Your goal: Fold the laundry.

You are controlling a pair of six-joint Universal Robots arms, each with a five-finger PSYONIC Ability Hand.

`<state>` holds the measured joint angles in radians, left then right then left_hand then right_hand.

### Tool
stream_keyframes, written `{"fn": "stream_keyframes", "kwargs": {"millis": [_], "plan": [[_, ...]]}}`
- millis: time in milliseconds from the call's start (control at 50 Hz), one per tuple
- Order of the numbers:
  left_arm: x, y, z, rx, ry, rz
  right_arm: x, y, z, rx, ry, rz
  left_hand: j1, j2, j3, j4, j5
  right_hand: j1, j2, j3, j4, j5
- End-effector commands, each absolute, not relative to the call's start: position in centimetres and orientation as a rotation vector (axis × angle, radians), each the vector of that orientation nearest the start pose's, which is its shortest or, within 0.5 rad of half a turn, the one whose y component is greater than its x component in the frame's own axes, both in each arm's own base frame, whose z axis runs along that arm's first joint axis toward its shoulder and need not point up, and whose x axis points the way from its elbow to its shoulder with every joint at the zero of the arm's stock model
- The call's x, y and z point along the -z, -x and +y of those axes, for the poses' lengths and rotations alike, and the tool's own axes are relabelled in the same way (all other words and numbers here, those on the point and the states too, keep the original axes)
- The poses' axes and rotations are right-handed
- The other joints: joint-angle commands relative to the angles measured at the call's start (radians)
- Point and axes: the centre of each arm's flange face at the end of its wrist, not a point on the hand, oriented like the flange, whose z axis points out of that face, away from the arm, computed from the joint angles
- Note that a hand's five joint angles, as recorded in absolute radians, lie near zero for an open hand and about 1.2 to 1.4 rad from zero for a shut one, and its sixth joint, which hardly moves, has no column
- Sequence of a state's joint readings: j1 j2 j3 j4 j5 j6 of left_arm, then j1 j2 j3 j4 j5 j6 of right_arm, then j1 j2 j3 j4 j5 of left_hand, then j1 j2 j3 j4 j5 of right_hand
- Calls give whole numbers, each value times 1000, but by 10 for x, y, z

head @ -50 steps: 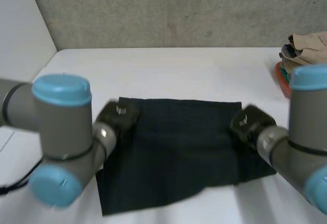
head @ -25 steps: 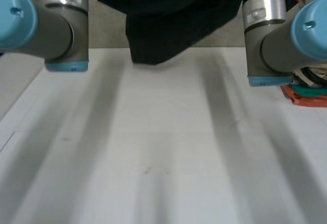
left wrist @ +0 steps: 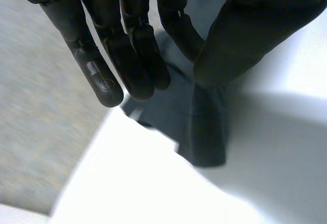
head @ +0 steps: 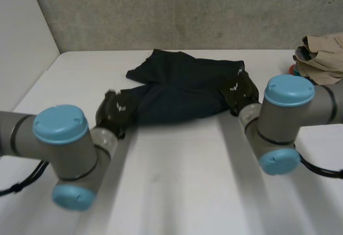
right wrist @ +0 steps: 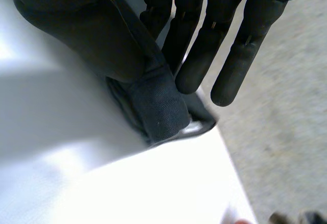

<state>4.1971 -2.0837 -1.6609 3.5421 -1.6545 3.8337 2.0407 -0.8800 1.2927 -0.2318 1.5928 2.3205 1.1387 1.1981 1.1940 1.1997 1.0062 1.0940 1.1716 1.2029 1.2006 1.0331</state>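
A dark navy cloth point(head: 177, 93) lies bunched and partly doubled over across the back middle of the white table point(head: 177, 181). My left hand point(head: 115, 114) is at the cloth's left end. In the left wrist view its straight fingers point(left wrist: 133, 55) and thumb pinch a fold of the cloth point(left wrist: 204, 127), which hangs down to the table. My right hand point(head: 241, 93) is at the cloth's right end. In the right wrist view its thumb and fingers point(right wrist: 204, 45) pinch a rolled edge of the cloth point(right wrist: 158, 106) just above the table.
A pile of tan laundry point(head: 321, 58) sits at the table's back right on something orange-red point(head: 293, 70). A grey wall point(head: 177, 10) runs behind the table's far edge, and a pale wall point(head: 21, 42) stands at the left.
The cloth lay flat a second ago. Both hands swung it up high off the table, then brought it down farther back, where it now lies bunched between them.
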Motion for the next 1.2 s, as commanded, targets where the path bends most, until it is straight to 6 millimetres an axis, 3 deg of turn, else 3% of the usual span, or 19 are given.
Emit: {"fn": "stream_keyframes", "kwargs": {"millis": [20, 200, 280, 340, 420, 440, 500, 520, 560, 580, 640, 720, 760, 840, 900, 920, 960, 1100, 1200], "plan": [[-157, 261, -195, 1611, -1386, 2096, -178, -276, -263, 1796, 1704, 2275, 258, 198, 202, 197, 216, 302, 225, 193, 196, 189], [-180, 229, -79, 1121, -1802, 2241, -182, -227, -169, 1122, 1977, 2426, 258, 198, 202, 197, 216, 302, 225, 193, 196, 189], [-186, 228, -54, 1047, -1942, 2235, -180, -217, -146, 1026, 2054, 2393, 258, 198, 202, 197, 216, 302, 225, 193, 196, 189], [-191, 234, -61, 1114, -1933, 2215, -179, -217, -145, 1051, 2052, 2388, 258, 198, 202, 197, 216, 302, 225, 193, 196, 189], [-197, 260, -96, 1336, -1843, 2155, -186, -225, -161, 1238, 2001, 2368, 258, 198, 202, 197, 216, 302, 225, 193, 196, 189], [-194, 274, -116, 1435, -1802, 2120, -190, -233, -174, 1367, 1940, 2358, 258, 198, 202, 197, 216, 302, 225, 193, 196, 189], [-191, 295, -151, 1589, -1708, 2066, -185, -248, -205, 1542, 1789, 2364, 258, 198, 202, 197, 216, 302, 225, 193, 196, 189], [-187, 306, -175, 1677, -1639, 2027, -182, -252, -214, 1576, 1760, 2365, 258, 198, 202, 197, 216, 302, 225, 193, 196, 189], [-181, 316, -200, 1744, -1563, 1984, -175, -260, -229, 1636, 1709, 2374, 258, 198, 202, 197, 216, 302, 225, 193, 196, 189], [-174, 323, -225, 1804, -1481, 1937, -172, -264, -241, 1695, 1679, 2380, 258, 198, 202, 197, 216, 302, 225, 193, 196, 189], [-167, 338, -264, 1893, -1354, 1794, -170, -272, -269, 1867, 1611, 2383, 258, 198, 202, 197, 216, 302, 225, 193, 196, 189], [-164, 353, -298, 1966, -1251, 1598, -165, -282, -297, 2046, 1528, 2361, 258, 198, 202, 197, 216, 302, 225, 193, 196, 189], [-163, 354, -304, 1970, -1231, 1563, -162, -284, -302, 2067, 1519, 2354, 258, 198, 202, 197, 216, 302, 225, 193, 196, 189], [-162, 351, -296, 1981, -1223, 1622, -158, -283, -299, 2036, 1510, 2372, 258, 198, 202, 197, 216, 302, 225, 193, 196, 189], [-188, 338, -277, 2053, -1143, 1765, -152, -277, -294, 1987, 1517, 2399, -453, -512, -508, -514, -495, 302, 225, 193, 196, 189], [-195, 331, -269, 2061, -1118, 1831, -151, -275, -290, 1971, 1515, 2403, -609, -669, -665, -671, -652, 302, 225, 193, 196, 189], [-214, 316, -249, 2087, -1044, 1993, -154, -272, -284, 1964, 1494, 2397, -704, -764, -760, -765, -746, 302, 225, 193, 196, 189], [-233, 290, -221, 2008, -985, 2258, -169, -266, -265, 1977, 1470, 2349, -787, -847, -842, -848, -829, 302, 225, 193, 196, 189], [-226, 276, -219, 1879, -989, 2415, -177, -262, -254, 2007, 1427, 2311, -775, -835, -831, -837, -818, 302, 225, 193, 196, 189]]}}
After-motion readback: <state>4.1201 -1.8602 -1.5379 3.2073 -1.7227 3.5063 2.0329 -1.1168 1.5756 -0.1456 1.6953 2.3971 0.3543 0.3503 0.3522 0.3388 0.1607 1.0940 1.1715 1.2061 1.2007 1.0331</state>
